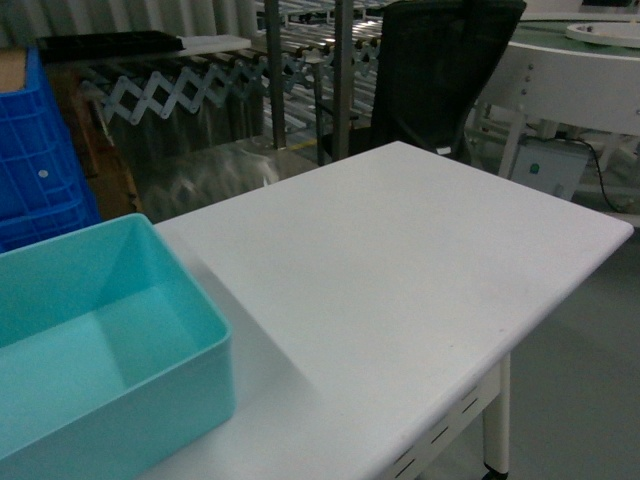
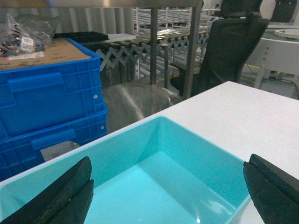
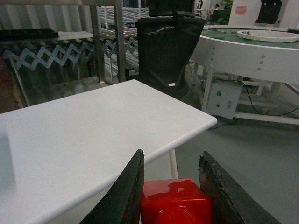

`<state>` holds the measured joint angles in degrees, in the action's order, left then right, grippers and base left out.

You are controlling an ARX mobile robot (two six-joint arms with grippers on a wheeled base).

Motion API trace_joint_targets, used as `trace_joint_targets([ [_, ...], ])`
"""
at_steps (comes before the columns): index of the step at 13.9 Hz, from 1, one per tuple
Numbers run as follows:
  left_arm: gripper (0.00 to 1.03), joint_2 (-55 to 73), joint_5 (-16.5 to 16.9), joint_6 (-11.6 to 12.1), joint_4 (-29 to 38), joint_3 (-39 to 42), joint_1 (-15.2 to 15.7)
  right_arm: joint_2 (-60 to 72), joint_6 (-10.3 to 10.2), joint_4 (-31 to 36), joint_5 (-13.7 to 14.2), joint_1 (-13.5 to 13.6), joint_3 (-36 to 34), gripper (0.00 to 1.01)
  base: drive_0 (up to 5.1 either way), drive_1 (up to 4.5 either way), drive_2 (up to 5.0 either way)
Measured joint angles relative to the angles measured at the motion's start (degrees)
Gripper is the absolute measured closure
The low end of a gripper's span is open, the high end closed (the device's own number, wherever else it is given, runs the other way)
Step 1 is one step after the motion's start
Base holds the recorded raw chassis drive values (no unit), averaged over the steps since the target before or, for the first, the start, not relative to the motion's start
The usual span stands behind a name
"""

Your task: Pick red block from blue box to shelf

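The red block [image 3: 175,200] sits glossy between the dark fingers of my right gripper [image 3: 171,153], which is shut on it. It hangs just off the white table's [image 3: 93,126] rounded front edge, over the grey floor. The blue box [image 1: 120,420], a teal tub, stands on the table's near left corner, and the part of its inside that shows is empty. My left gripper [image 2: 169,158] hovers wide open over the blue box [image 2: 196,154], holding nothing. The steel shelf [image 1: 343,80] stands beyond the table's far edge. Neither gripper shows in the head view.
Dark blue ribbed crates [image 2: 46,93] are stacked left of the tub. A black office chair [image 1: 440,70] stands behind the table's far corner. A white round conveyor [image 3: 261,46] with a control box [image 3: 223,98] is to the right. A scissor-frame roller conveyor [image 1: 180,85] runs behind the shelf's posts.
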<state>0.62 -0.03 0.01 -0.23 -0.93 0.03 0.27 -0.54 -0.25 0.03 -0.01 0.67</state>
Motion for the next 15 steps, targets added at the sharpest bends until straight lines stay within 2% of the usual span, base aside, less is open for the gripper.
trace_joint_targets([
  [15, 0.05, 0.0, 0.0, 0.0, 0.0, 0.0, 0.0, 0.0, 0.0, 0.0, 0.0, 0.0, 0.0, 0.73, -1.6, -1.55, -1.6],
])
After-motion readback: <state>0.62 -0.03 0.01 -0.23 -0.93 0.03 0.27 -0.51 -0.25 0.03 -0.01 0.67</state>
